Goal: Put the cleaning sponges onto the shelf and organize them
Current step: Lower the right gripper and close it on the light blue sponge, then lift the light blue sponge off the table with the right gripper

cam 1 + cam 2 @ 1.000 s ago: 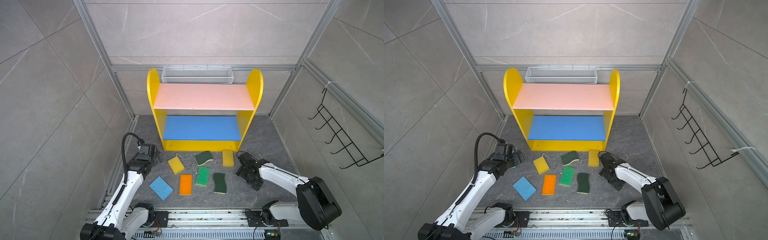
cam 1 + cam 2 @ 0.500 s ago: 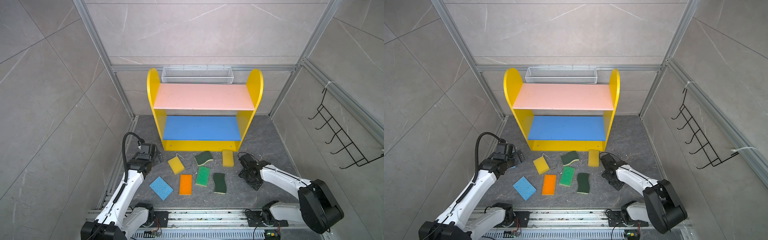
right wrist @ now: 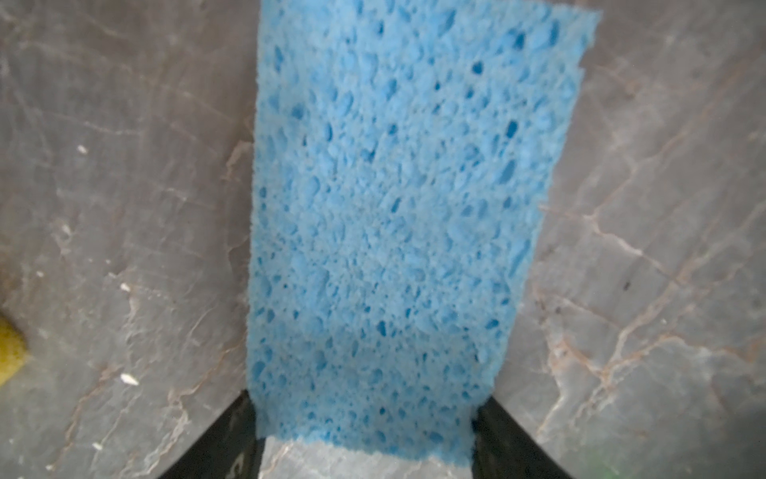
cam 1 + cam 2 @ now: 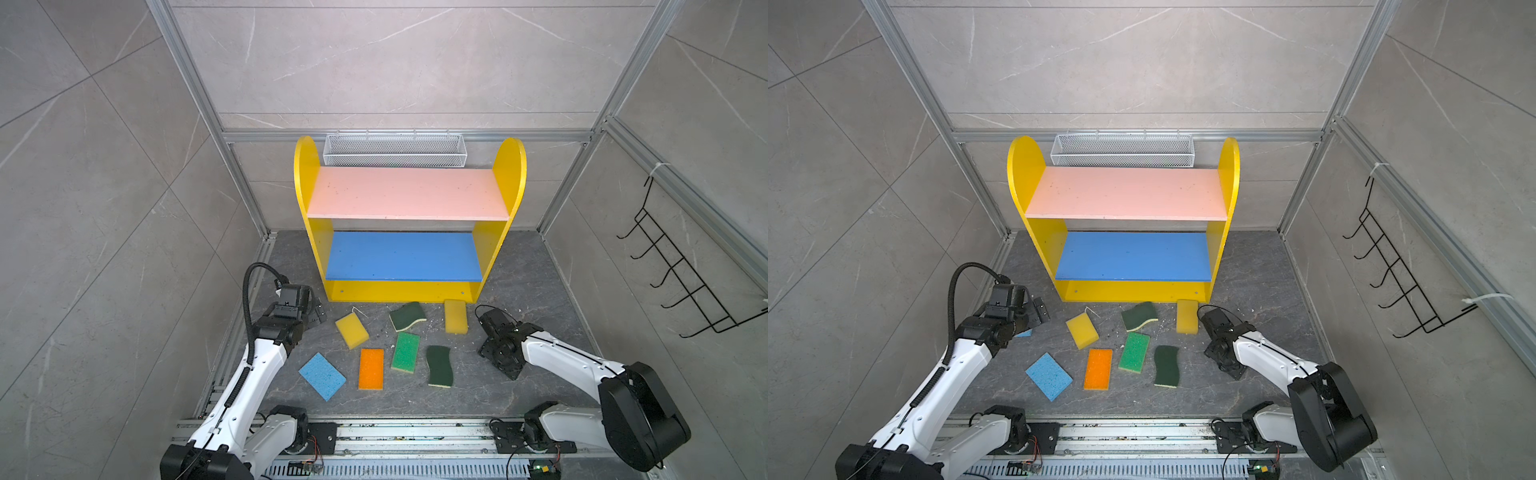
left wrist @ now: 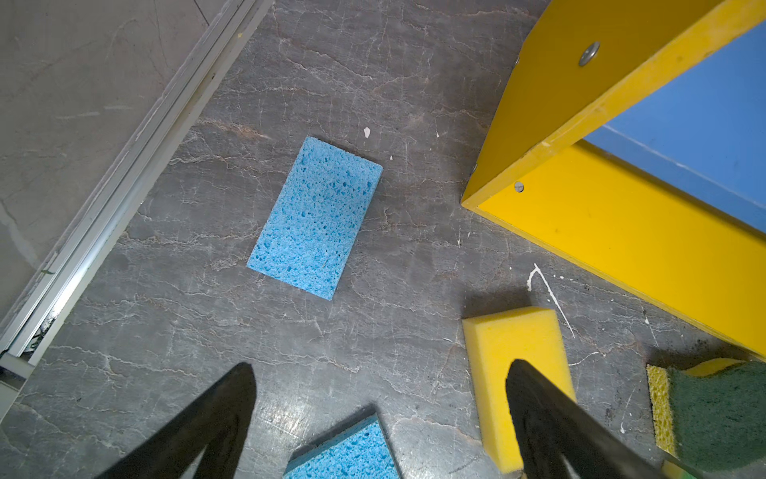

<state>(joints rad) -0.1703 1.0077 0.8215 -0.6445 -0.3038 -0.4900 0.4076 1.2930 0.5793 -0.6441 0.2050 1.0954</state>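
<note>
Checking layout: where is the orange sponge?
In both top views the orange sponge lies on the floor, blue sponge on its left, bright-green sponge right.

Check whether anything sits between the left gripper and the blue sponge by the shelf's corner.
Nothing visible does. The left gripper hangs open over bare floor, with the blue sponge lying flat just ahead. The yellow sponge and the shelf stand off to one side, clear of that path.
</note>
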